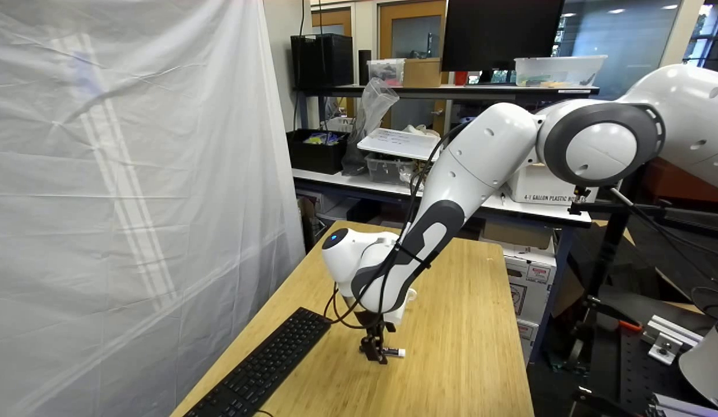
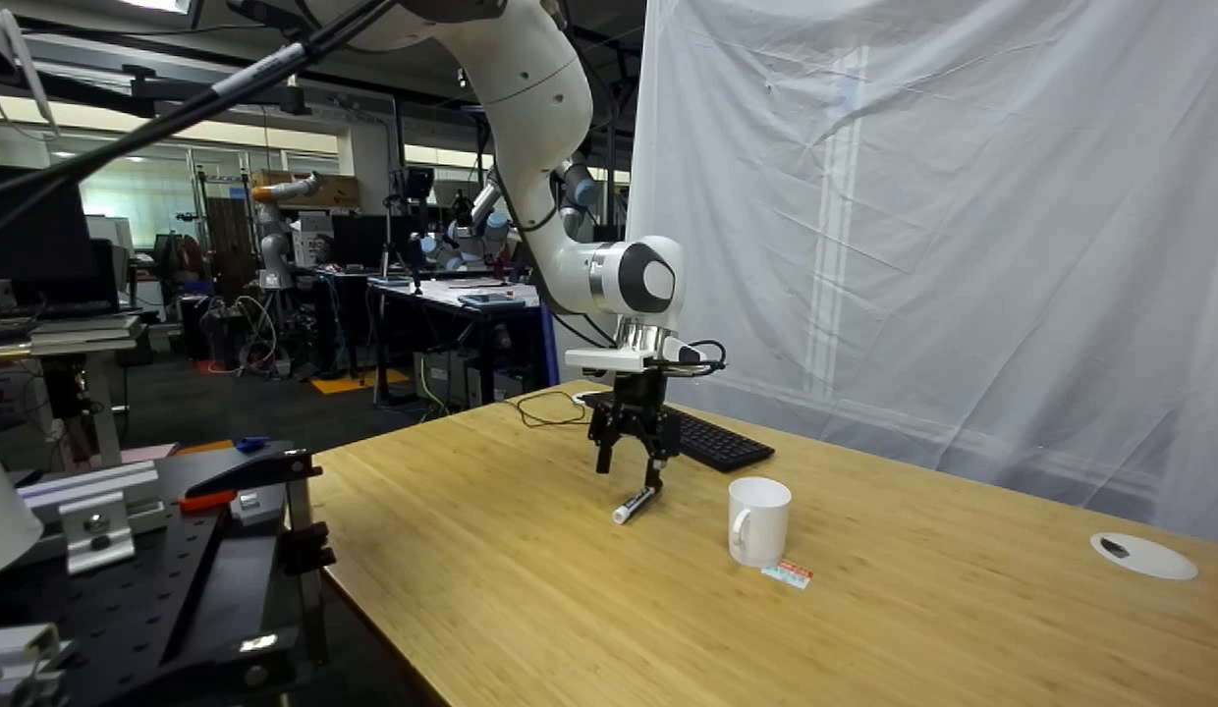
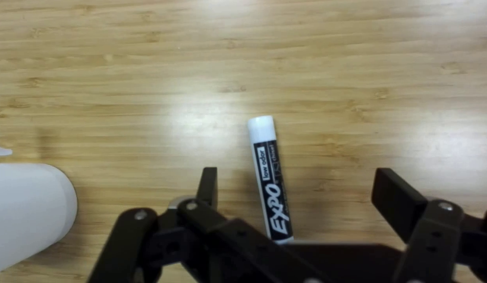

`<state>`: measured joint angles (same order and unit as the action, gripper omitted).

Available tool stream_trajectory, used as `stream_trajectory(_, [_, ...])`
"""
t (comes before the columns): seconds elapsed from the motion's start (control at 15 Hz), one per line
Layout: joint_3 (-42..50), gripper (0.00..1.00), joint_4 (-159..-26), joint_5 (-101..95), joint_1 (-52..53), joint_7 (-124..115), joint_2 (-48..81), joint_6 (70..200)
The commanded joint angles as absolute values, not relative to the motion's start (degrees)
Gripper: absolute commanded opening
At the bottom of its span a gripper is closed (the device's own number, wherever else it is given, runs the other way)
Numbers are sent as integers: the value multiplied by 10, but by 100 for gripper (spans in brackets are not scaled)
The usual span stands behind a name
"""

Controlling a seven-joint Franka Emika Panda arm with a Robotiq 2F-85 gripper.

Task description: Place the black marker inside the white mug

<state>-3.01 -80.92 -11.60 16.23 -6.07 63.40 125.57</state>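
Wrist view puts the short black-and-white cylindrical marker (image 3: 270, 181) just below the middle of the frame, flat on the pale, striped wooden table (image 3: 110, 90), with a white end toward the top. The black two-fingered gripper (image 3: 297, 182) shows along the bottom edge, its fingers spread wide and the marker lying between them in the picture — wood shows on both sides of the barrel, so nothing is held. The marker sits nearer the fingertip at the left of the frame and leans slightly, its top end to the left.

In an exterior view, the plain white cylindrical mug with a side handle (image 2: 763, 525) stands upright right of centre in the lower half, apart from the marker.

I judge the step in hand to be lining up the grasp, with carrying and dropping in still undone. The next move calls for a small shift toward the left of the wrist frame, perhaps a slight turn, then closing the fingers square across the barrel. Whether the fingertips are low enough yet I cannot tell — in both exterior views the gripper hides part of the marker. After that, the marker would probably need lifting above the mug's rim and tipping steeply to go in.
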Motion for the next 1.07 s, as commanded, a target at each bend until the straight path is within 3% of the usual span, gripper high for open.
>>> stream_trajectory(0.0, [-27, 100, -817, -119, 164, -46, 630, 1281])
stream_trajectory(1.0, [-22, 100, -864, -118, 152, -18, 632, 1345])
